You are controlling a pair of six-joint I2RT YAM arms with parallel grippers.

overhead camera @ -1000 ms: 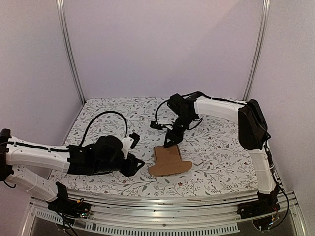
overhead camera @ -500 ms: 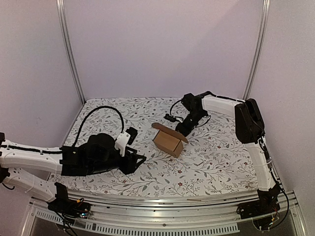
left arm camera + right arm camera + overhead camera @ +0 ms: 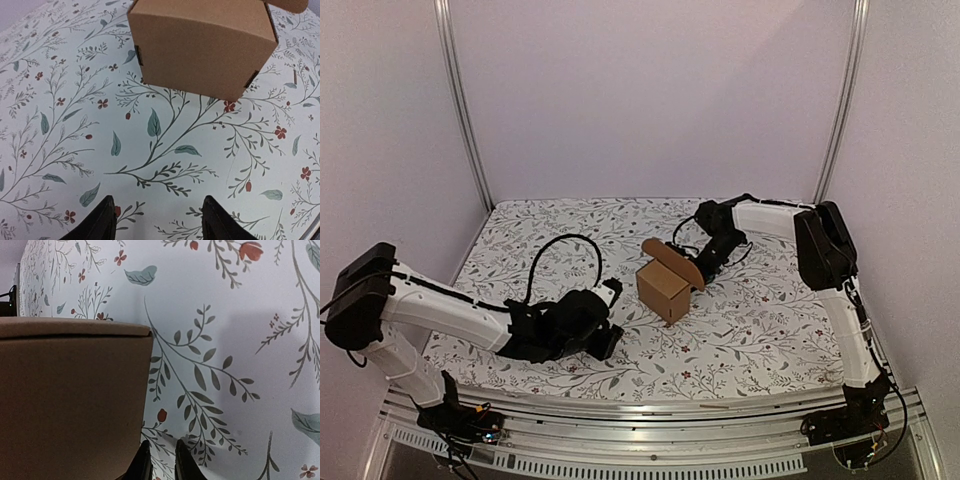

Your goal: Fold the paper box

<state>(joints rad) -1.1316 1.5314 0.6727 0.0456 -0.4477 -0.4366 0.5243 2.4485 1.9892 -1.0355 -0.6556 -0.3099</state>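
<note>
The paper box (image 3: 663,288) stands mid-table with its lid flap (image 3: 672,255) raised, so my right gripper (image 3: 160,460) sits pinched nearly together, empty, beside it, presumably to push the flap, while my left gripper (image 3: 157,207) hovers spread open in front.

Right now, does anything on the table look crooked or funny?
Yes: the paper box stands folded into a cube, but its rounded lid flap sticks up open at a slant instead of lying shut. Nothing looks torn or spilled.
</note>
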